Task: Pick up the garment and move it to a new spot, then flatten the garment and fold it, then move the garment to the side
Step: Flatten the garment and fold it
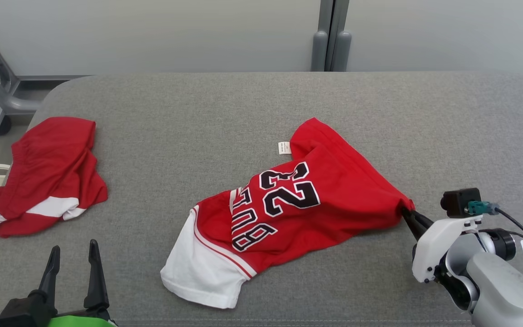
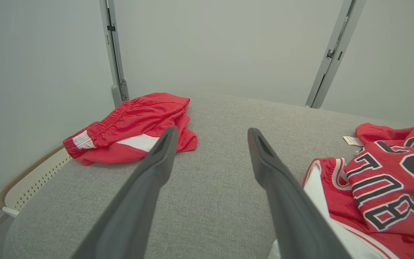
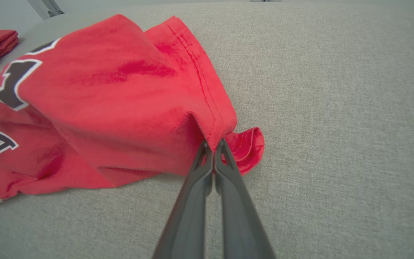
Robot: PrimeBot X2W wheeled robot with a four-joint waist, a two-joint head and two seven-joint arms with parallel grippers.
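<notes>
— Left tool (image 1: 74, 247) hangs with fingers apart at our counter's (image 1: 243, 104) near left corner. Right tool (image 3: 213, 145)?

— Clamped on the jersey's (image 1: 334, 195) hem, mid-counter toward the right edge. We judge it light, limp and slippery; we'd grip hems or corners.

we see a red jersey (image 1: 347, 200) with black lettering and numerals edged in white, a white panel at one end and thin red-and-white striping. the shorts (image 1: 48, 168) are red with white patches. the table top (image 1: 189, 113) is a flecked grey weave.
</notes>
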